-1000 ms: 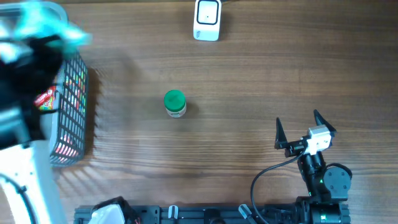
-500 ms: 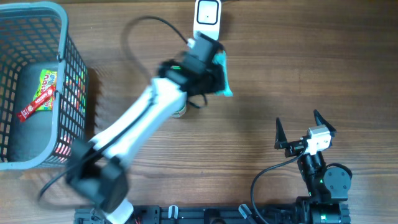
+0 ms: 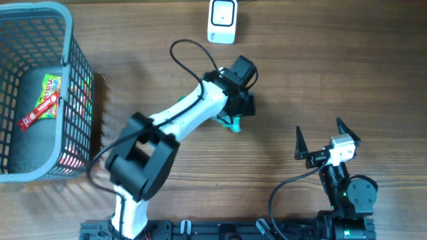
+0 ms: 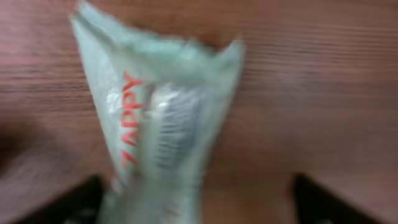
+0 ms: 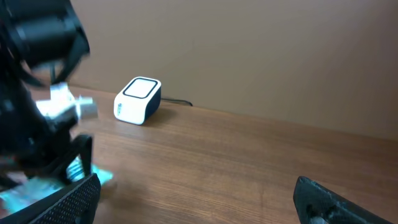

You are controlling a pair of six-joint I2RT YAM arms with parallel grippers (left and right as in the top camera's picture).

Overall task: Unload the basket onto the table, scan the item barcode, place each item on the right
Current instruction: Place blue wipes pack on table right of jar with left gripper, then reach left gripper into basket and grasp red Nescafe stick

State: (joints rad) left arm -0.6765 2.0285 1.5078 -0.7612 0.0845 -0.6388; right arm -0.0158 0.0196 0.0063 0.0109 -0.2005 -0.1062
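Plainly, the left claw (image 4: 196,205) stands wide open, the blurred pale-green packet (image 4: 155,124) between its fingers, ungripped.

Blurred green packet (image 4: 155,124), wooden table (image 4: 311,93)

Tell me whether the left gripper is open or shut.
The left gripper is open: its fingers stand far apart in the wrist view, with bare table between one and the packet.

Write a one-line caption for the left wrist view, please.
Blurred pale-green ZAPPY packet framed by the open left gripper, wooden table behind.
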